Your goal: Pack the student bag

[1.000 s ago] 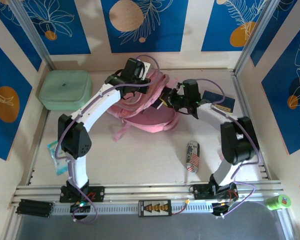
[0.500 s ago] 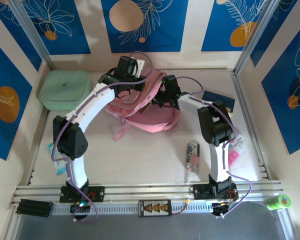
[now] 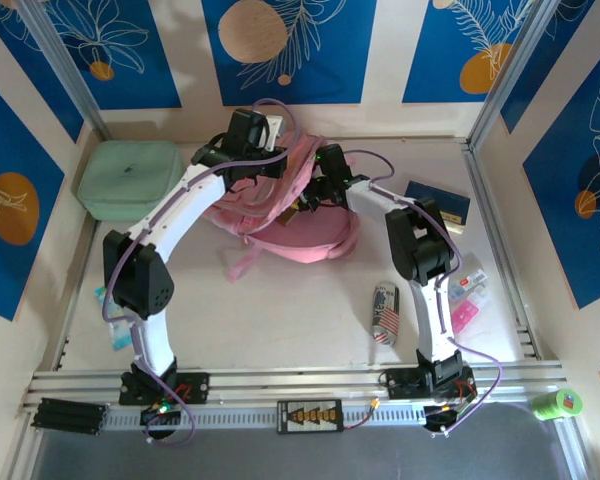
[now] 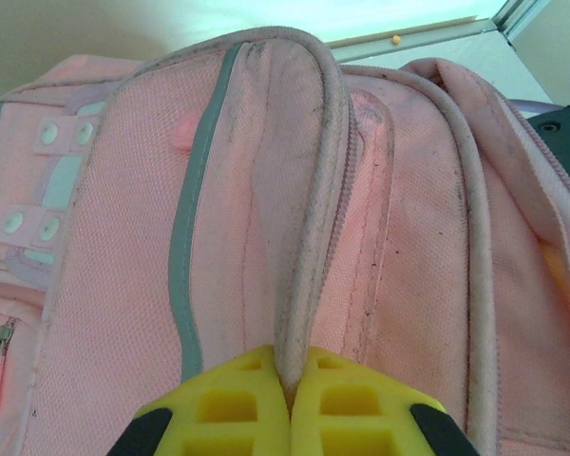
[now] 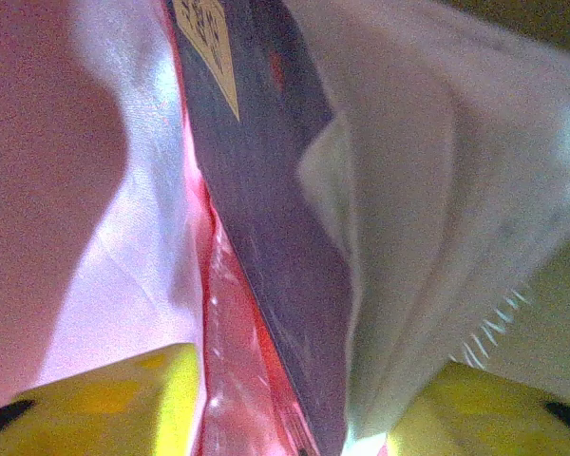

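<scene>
Student bag [image 3: 315, 238] slumped at far centre of table [image 3: 280, 320] | judged soft, floppy, light; mouth likely folds unless held | left gripper [image 4: 290, 385] pinched tight on piped rim [image 4: 309, 190], probably the best hold | right gripper [image 5: 294, 404] jaws apart inside bag, dark flat item [image 5: 266, 190] between.

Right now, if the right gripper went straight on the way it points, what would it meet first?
The right gripper would likely first meet the dark flat item inside the bag; depth is unclear.
</scene>
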Action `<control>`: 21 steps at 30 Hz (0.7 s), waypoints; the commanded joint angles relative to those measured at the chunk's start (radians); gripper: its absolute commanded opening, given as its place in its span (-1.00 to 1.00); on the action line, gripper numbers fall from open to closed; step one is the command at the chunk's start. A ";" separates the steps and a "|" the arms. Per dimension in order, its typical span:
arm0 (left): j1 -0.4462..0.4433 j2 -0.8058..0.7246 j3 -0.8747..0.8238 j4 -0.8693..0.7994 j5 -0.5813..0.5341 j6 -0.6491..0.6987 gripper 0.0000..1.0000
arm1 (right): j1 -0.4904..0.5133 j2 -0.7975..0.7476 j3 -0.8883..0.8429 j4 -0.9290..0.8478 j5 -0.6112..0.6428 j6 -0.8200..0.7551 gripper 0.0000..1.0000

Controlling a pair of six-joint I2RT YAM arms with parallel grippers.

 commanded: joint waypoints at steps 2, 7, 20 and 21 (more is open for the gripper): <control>0.025 -0.042 -0.020 0.117 0.025 -0.021 -1.00 | -0.038 -0.155 -0.129 -0.075 -0.055 -0.030 0.24; 0.047 -0.055 -0.077 0.129 0.040 -0.006 -1.00 | -0.100 -0.357 -0.309 -0.139 -0.007 -0.090 0.30; 0.056 -0.179 -0.331 -0.013 0.209 0.279 -0.99 | -0.378 -0.581 -0.447 -0.388 0.266 -0.301 0.38; 0.055 -0.185 -0.344 -0.008 0.216 0.265 -0.64 | -0.398 -0.561 -0.416 -0.417 0.298 -0.325 0.43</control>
